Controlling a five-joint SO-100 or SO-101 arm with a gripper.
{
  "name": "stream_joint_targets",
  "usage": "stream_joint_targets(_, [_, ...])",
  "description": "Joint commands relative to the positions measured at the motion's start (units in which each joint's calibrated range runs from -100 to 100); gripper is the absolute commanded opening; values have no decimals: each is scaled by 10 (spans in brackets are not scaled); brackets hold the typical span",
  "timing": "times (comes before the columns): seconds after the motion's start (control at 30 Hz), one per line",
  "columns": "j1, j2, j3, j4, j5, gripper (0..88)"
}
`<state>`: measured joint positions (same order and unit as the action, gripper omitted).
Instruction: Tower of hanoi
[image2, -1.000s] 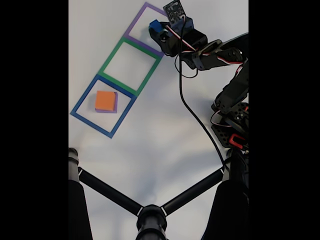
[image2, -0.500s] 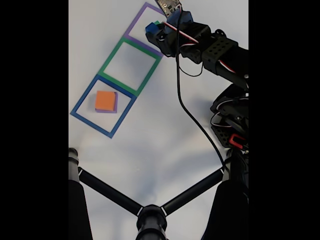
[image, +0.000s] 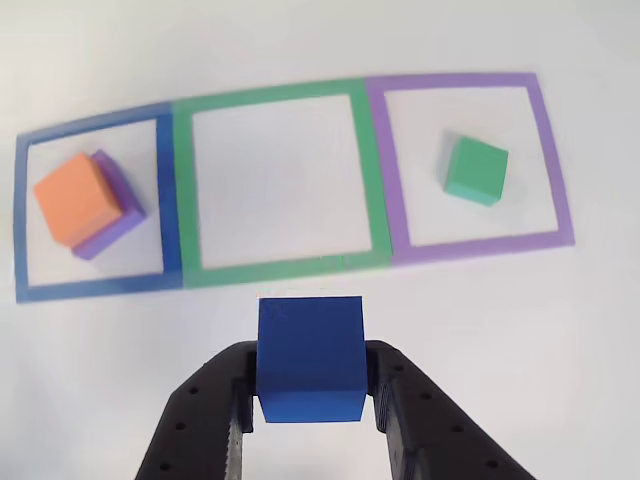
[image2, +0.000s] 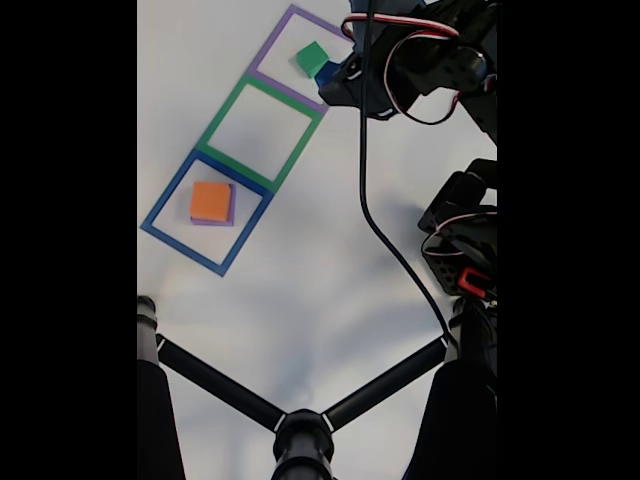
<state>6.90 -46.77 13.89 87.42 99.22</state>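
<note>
Claw (image: 310, 400) clenched on the blue cube (image: 310, 358), black fingers (image: 215, 400) pressed to its left and right faces, cube lifted clear of the white counter (image: 500, 350) and hanging just below the green frame (image: 275, 180) in the other view. Green block (image: 476, 170) lying alone inside the purple frame (image: 470, 160), slightly turned against the frame's edges, apart from every border. Orange block (image: 78, 198) stacked on the purple block (image: 112, 215) inside the blue frame (image: 95, 205), the orange one shifted up and left so that a purple corner and edge peek out at lower right. Middle green frame bare inside. From the fixed view, same row running diagonally: purple frame (image2: 300, 45) at top holding the green block (image2: 311, 58), green frame (image2: 260, 130) in the middle, blue frame (image2: 205, 210) lowest with the orange block (image2: 210, 201) over the purple block (image2: 231, 205). Arm (image2: 440, 60) reaching in from the upper right there, the blue cube (image2: 326, 72) just beside the purple frame's right border, near the green block. Black tripod legs (image2: 300, 420) across the bottom of the fixed view.
</note>
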Motion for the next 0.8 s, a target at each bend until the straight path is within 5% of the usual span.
stream_joint_targets(0.0, [-37,-20,-95,85,8,49])
stream_joint_targets(0.13, [-67,-28,-84,94,-18,50])
stream_joint_targets(0.3, [-77,-49,47,7,8,53])
stream_joint_targets(0.77, [-29,9,505,-611,8,54])
